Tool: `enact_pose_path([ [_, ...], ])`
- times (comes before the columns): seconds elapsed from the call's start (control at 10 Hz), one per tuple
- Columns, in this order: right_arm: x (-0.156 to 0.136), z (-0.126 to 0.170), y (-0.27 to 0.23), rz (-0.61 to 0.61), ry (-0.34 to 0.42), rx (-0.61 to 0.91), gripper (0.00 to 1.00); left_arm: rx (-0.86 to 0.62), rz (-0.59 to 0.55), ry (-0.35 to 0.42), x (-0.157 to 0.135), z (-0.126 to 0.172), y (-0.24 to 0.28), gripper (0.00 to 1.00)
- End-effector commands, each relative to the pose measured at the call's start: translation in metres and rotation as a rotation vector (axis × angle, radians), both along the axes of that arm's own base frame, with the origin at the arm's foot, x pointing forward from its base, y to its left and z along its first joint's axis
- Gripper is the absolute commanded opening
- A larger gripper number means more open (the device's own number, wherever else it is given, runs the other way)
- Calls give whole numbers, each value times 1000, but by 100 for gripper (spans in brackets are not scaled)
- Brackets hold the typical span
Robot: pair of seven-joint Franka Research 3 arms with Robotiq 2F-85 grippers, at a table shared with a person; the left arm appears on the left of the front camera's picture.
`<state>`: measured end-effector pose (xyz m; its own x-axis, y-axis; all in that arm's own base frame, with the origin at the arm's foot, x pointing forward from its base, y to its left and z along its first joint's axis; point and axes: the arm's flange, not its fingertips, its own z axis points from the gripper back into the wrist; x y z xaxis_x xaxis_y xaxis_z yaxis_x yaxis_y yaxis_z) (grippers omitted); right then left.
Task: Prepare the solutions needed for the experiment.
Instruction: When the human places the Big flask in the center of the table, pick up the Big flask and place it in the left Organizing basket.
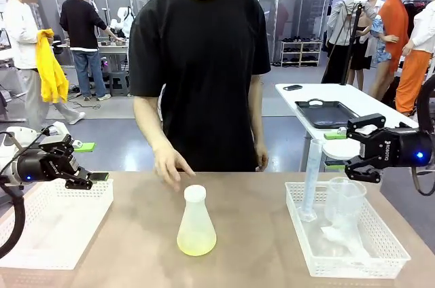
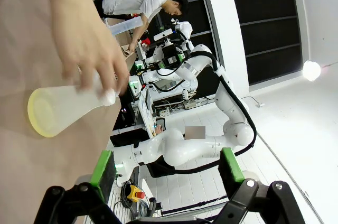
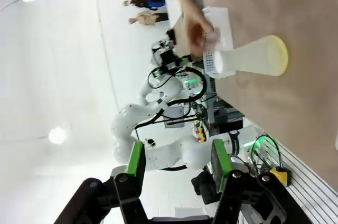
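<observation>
Solutions [image 1: 196, 242]: pale yellow-green liquid, shallow layer in the bottom of the conical flask [image 1: 196, 223]. The flask stands upright mid-table, long axis vertical, mouth up and capped.

Left gripper [image 1: 94, 162]: jaws wide, nothing held, hovering over the far edge of the left basket [image 1: 41, 247]. The flask lies toward the table centre from it, lower than the fingers.

Right gripper [image 1: 338, 149]: jaws part open, empty, above the right basket [image 1: 380, 261], which holds a graduated cylinder [image 1: 311, 179] and a clear funnel [image 1: 344, 203].

Person's hand [image 1: 170, 164] is by the flask neck; contact cannot be told. It is the nearest hand by far.

Judgement: of the two arms the left is somewhat nearer. A sideways grasp on the narrow neck would suit it, once the hand clears.
</observation>
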<state>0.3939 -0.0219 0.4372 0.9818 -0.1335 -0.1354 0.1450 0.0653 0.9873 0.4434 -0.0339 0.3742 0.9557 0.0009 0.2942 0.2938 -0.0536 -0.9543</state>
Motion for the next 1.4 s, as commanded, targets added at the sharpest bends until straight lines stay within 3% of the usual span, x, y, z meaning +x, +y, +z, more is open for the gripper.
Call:
enact_pose_path([
  [0.0, 6, -10, 0, 27, -61, 46, 64, -7, -4, -8, -1, 1, 0, 100],
  [0.5, 9, -12, 11, 66, -142, 56, 64, -7, -4, -8, -1, 1, 0, 100],
  [0.8, 11, -11, 15, 80, -92, 23, 64, -7, -4, -8, -1, 1, 0, 100],
  [1.3, 5, -11, 13, 71, -111, 45, 64, -7, -4, -8, -1, 1, 0, 100],
])
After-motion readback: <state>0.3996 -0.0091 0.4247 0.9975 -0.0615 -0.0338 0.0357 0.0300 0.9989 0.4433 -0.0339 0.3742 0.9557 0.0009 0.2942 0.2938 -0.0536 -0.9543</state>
